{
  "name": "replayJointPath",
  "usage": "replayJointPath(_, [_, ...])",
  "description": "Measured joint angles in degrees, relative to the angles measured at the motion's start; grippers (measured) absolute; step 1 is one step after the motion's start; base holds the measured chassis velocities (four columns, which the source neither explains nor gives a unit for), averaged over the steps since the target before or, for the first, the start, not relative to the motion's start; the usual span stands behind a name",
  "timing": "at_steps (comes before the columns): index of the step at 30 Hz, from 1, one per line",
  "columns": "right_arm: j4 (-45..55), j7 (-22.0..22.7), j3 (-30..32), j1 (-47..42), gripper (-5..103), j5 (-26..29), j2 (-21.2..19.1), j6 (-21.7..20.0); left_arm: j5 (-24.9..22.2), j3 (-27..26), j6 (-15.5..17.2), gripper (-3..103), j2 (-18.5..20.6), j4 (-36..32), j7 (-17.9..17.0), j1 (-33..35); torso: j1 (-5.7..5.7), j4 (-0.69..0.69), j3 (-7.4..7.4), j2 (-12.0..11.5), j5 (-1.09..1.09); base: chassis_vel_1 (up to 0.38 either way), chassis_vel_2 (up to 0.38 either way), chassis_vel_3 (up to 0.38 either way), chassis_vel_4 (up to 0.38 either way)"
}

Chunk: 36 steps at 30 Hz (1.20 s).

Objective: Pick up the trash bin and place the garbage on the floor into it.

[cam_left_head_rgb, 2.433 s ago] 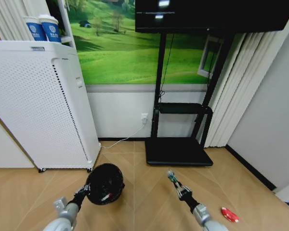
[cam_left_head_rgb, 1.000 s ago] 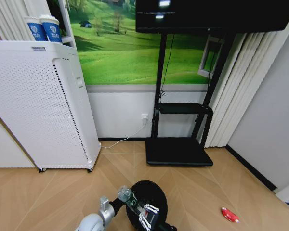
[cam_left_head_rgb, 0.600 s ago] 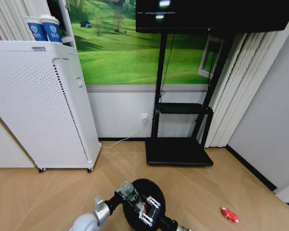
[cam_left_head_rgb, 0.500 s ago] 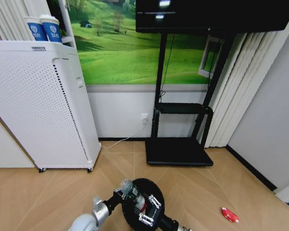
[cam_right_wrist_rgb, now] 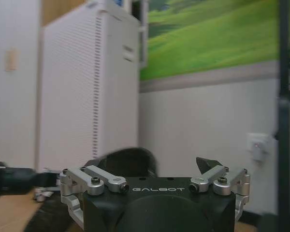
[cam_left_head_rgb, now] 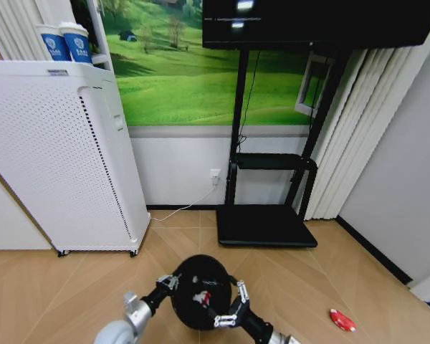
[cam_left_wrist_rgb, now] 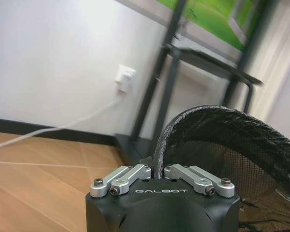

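The trash bin (cam_left_head_rgb: 199,290) holds a red scrap (cam_left_head_rgb: 203,296) inside.

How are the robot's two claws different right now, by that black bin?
The left gripper is clamped on the trash bin rim, holding it; the right gripper is spread open and holds nothing. The left grips the bin's left side, the right sits at its right edge. Both are black with silver linkages.

trash bin (cam_left_wrist_rgb: 241,150): partly covered by the grippers | scraps inside (cam_left_head_rgb: 203,297): too small to identify
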Motion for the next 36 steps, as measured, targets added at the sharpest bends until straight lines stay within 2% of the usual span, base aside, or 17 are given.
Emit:
replayJointPath(1, [0.0,0.0,0.0,0.0,100,0.0,0.0,0.0,0.0,0.0,0.0,6,0.0,0.0,0.0,0.0,0.0,0.0,0.0,0.0,0.0,0.0,0.0,0.0,0.0])
replayJointPath(2, [0.61,3.53,0.57,-0.42,100,1.53,0.88,-1.3,-0.89,-2.27,-0.23,6,-0.73,-0.78,0.33,0.87,0.0,-0.01,0.0,0.0,0.01,0.0,0.0,0.0,0.0])
replayJointPath(4, [1.45,7.6,0.92,-0.75,100,2.35,2.07,-2.42,-2.21,-5.6,-0.27,6,-1.81,-1.69,0.83,1.96,0.0,-0.01,0.0,0.0,0.01,0.0,0.0,0.0,0.0])
replayJointPath(5, [1.45,7.6,0.92,-0.75,100,2.35,2.07,-2.42,-2.21,-5.6,-0.27,6,-1.81,-1.69,0.83,1.96,0.0,-0.01,0.0,0.0,0.01,0.0,0.0,0.0,0.0])
replayJointPath(7, [2.07,10.81,1.95,-0.87,100,2.08,3.77,-3.55,-3.61,-10.42,-0.39,6,-3.44,-2.46,0.84,3.01,0.0,0.0,0.0,0.0,0.02,0.0,0.0,0.0,0.0])
replayJointPath(10, [2.2,12.64,2.7,-0.9,100,2.05,4.65,-4.01,-4.5,-13.33,-0.92,6,-4.49,-3.14,0.89,4.3,0.0,0.0,-0.01,0.0,0.0,0.0,0.0,0.0,0.0])
replayJointPath(17, [2.83,13.04,3.51,-1.31,100,2.22,3.47,-4.13,-4.3,-16.74,-2.09,6,-7.43,-3.9,1.84,7.52,0.0,0.01,0.0,0.0,0.0,-0.027,-0.025,0.033,0.035])
replayJointPath(22, [3.08,12.97,4.36,-1.14,100,2.54,3.04,-4.11,-4.21,-17.01,-2.0,6,-8.93,-4.53,-0.31,7.31,0.0,0.0,-0.01,0.0,0.02,-0.151,-0.133,0.138,0.137])
replayJointPath(30, [0.9,12.72,5.75,0.39,100,2.71,2.79,-3.09,-4.55,-17.48,-1.63,6,-9.12,-4.53,-3.6,6.42,0.0,-0.01,0.0,0.0,0.01,-0.227,-0.221,0.208,0.219])
replayJointPath(31, [0.09,13.65,5.96,1.04,100,2.08,2.76,-2.83,-4.64,-17.77,-1.58,6,-9.08,-4.45,-3.86,6.4,0.0,0.01,-0.01,0.0,-0.01,-0.235,-0.253,0.249,0.266])
replayJointPath(32, [-1.03,14.97,7.03,1.56,100,-0.8,2.66,-3.68,-4.76,-18.21,-1.43,6,-9.0,-4.31,-4.16,6.4,0.0,0.0,0.0,0.01,0.05,-0.261,-0.227,0.24,0.261])
replayJointPath(33, [-1.03,14.97,7.03,1.56,100,-0.8,2.66,-3.68,-4.76,-18.21,-1.43,6,-9.0,-4.31,-4.16,6.4,0.0,0.0,0.0,0.01,0.05,-0.261,-0.227,0.24,0.261])
replayJointPath(35, [-3.26,15.97,9.04,2.62,100,-5.29,2.37,-6.56,-4.84,-18.54,-1.32,6,-9.08,-4.08,-4.53,6.34,0.0,-0.01,0.0,0.01,0.02,-0.204,-0.228,0.227,0.221])
replayJointPath(36, [-3.26,15.97,9.04,2.62,100,-5.29,2.37,-6.56,-4.84,-18.54,-1.32,6,-9.08,-4.08,-4.53,6.34,0.0,-0.01,0.0,0.01,0.02,-0.163,-0.229,0.213,0.221])
